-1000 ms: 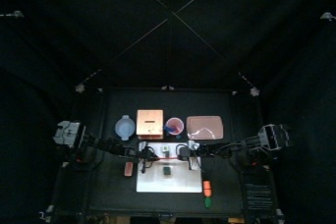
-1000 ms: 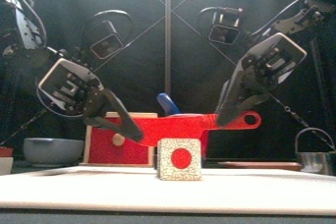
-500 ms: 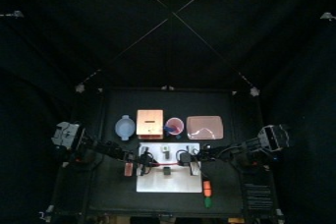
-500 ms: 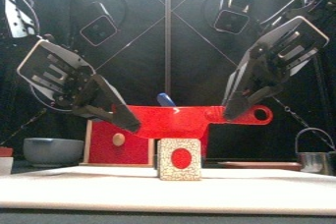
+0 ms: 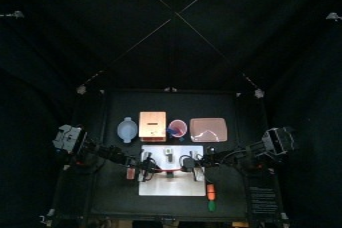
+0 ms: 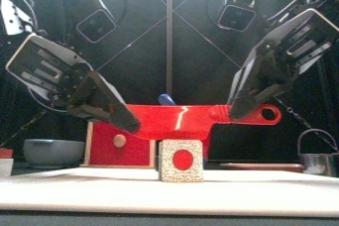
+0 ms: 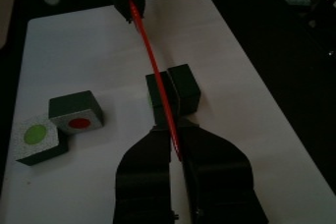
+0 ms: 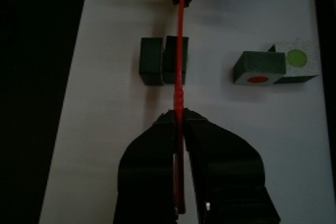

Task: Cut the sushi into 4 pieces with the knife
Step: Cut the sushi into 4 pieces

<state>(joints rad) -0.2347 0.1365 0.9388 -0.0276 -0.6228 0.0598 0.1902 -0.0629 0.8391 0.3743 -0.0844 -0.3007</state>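
Glossy smooth plastic: red knife (image 6: 199, 121); matt: cutting board (image 8: 112, 71); speckled grainy face: sushi piece (image 6: 180, 173).

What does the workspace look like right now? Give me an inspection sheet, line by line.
Surface: white cutting board on the black table.
Job's things: red toy knife held level, its edge over a dark green sushi block; a red-centred piece and a green-centred piece lie side by side, apart from that block.
Clutter: pale wooden box with red drawer front, blue-grey bowl, flat pink tray, small metal pail, all off the board.
Grippers: left gripper and right gripper each shut on one end of the knife.
Cables: black ones loop along both arms.
Surroundings: black curtain; no person seen.
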